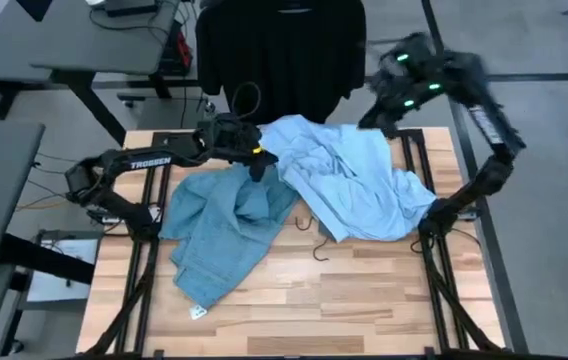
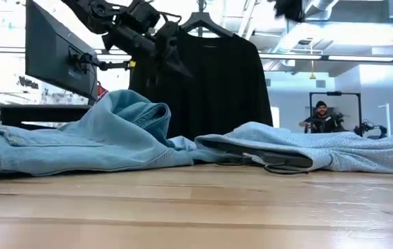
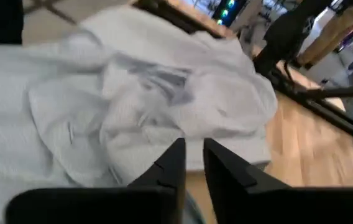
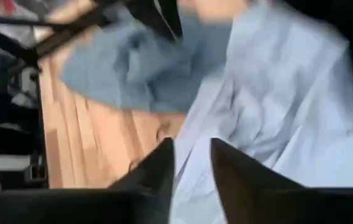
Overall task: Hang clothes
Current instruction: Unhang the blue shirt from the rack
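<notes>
Over table's far edge: left gripper (image 1: 256,160) above button shirt (image 1: 359,185), jaws narrowly apart; right gripper (image 4: 192,163) likewise.

Left arm (image 1: 149,160): base near 9 o'clock on the table, reaching toward 12 o'clock. Left gripper (image 1: 256,165) sits just left of table centre, raised off the surface. Its two dark fingers (image 3: 171,165) stand nearly together, a narrow gap between, nothing in it.

Right arm (image 1: 489,150): base near 3 o'clock, elbow folded, forearm angled back toward 1 o'clock. Right gripper (image 4: 192,162) is raised; its fingers stand slightly parted, nothing between them.
</notes>
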`<control>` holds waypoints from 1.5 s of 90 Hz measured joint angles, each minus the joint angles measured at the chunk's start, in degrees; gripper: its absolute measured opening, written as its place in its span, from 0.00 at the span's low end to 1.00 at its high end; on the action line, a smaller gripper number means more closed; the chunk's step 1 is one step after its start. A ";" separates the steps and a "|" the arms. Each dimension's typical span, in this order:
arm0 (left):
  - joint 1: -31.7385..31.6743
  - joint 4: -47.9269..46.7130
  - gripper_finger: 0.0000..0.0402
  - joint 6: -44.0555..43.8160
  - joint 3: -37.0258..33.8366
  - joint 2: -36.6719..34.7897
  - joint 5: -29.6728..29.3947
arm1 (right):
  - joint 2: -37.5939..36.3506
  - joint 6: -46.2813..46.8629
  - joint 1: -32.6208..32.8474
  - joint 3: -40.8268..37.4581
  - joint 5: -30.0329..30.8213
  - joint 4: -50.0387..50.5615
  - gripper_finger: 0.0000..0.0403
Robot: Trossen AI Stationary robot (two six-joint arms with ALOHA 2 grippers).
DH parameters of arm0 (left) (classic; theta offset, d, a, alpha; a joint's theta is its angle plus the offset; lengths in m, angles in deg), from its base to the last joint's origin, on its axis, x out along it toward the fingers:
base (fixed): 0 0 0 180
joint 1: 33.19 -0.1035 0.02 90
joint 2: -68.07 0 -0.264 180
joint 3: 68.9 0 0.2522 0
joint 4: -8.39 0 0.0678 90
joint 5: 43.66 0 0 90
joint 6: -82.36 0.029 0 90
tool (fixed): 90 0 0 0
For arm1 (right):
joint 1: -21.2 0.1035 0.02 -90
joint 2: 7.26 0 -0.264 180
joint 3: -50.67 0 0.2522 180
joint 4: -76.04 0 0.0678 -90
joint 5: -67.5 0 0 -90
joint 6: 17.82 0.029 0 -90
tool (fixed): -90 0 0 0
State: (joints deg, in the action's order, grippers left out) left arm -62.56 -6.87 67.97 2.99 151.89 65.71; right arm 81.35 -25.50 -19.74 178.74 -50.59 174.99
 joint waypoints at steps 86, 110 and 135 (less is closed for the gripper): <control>2.04 -3.63 0.26 4.75 0.00 0.02 -0.40 | 1.61 22.75 26.88 -62.51 20.55 -65.89 0.51; 2.08 -5.65 0.26 3.13 0.00 0.02 -0.40 | 9.59 24.56 30.83 -62.37 24.17 -69.67 0.51; 2.08 -6.66 0.26 3.00 0.00 0.02 -0.40 | 12.69 28.32 31.14 -59.14 23.89 -66.55 0.24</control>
State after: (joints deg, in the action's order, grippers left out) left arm -60.48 -13.53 70.97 2.99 151.91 65.30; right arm 94.04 2.82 11.40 119.60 -26.69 108.44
